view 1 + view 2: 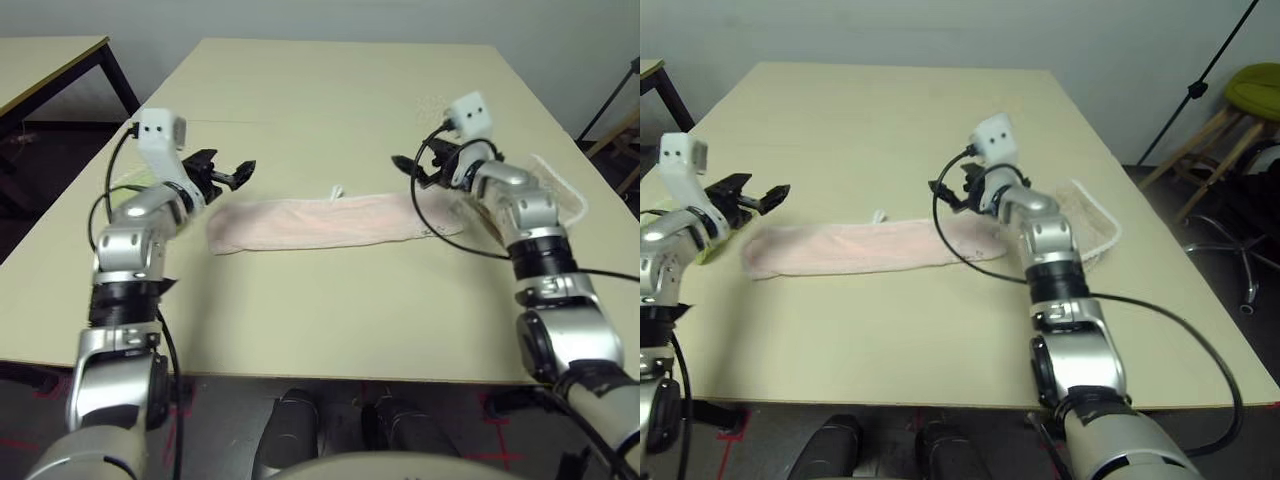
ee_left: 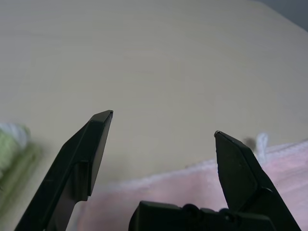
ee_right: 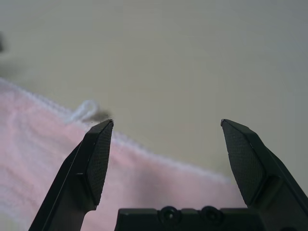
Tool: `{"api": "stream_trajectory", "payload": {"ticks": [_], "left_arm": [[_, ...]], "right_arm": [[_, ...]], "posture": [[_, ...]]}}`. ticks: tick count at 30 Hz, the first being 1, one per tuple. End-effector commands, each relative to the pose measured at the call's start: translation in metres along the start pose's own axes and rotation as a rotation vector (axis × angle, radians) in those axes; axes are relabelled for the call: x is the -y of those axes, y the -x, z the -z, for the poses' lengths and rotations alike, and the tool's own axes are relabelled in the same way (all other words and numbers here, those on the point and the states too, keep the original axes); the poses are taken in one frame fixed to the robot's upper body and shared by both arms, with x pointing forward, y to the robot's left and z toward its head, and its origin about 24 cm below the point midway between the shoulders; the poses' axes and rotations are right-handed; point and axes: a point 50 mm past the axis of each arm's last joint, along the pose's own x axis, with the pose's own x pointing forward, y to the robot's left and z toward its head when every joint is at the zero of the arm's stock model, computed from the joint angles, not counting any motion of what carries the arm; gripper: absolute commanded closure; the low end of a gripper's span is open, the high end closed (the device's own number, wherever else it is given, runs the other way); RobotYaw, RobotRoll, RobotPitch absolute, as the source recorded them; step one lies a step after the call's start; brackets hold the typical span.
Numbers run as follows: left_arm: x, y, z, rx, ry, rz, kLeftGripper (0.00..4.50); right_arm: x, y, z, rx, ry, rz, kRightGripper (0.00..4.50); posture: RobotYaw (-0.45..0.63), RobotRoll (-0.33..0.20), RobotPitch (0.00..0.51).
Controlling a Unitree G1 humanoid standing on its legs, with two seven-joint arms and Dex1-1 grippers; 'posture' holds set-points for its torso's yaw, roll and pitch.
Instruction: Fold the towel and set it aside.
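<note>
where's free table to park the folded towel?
Bare: the far half of the table beyond the towel, and the near strip between towel and front edge. Crowded: green towel beside the left gripper, beige towel under the right forearm.

head pair: high, down over table (image 1: 330,330) | wrists: close, low, sharing towel (image 2: 202,192) edge

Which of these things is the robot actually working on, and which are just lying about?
Part of the job:
- long pale pink terry towel
- open left claw
- open right claw

Lying about:
- folded light-green towel
- folded beige towel
</note>
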Motion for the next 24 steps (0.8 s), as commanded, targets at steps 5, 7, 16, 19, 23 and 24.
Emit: {"api": "stream_trajectory", "payload": {"ticks": [5,7,16,19,23,24], "left_arm": [[0.017,0.004,0.019,-0.031,0.023,0.004,1.65],[0.018,0.005,0.020,-0.034,0.025,0.002,2.35],[0.001,0.012,0.035,-0.113,0.016,-0.030,4.46],[-0.006,0.016,0.043,-0.147,0.015,-0.050,4.46],[-0.018,0.024,0.057,-0.208,0.026,-0.088,4.46],[-0.021,0.025,0.060,-0.219,0.028,-0.093,4.46]], "right_arm": [[-0.009,0.003,0.013,-0.019,-0.037,0.012,1.39],[-0.010,0.003,0.015,-0.024,-0.043,0.016,2.16],[0.001,0.009,0.041,-0.149,-0.045,0.065,4.49],[0.008,0.012,0.053,-0.214,-0.054,0.095,4.49],[0.018,0.018,0.065,-0.281,-0.050,0.130,4.49],[0.021,0.019,0.067,-0.294,-0.051,0.139,4.49]], "posture": [[0.10,0.000,0.098],[0.10,0.000,0.098],[0.10,0.000,0.092],[0.10,0.000,0.090],[0.11,0.000,0.090],[0.11,0.000,0.090]]}}
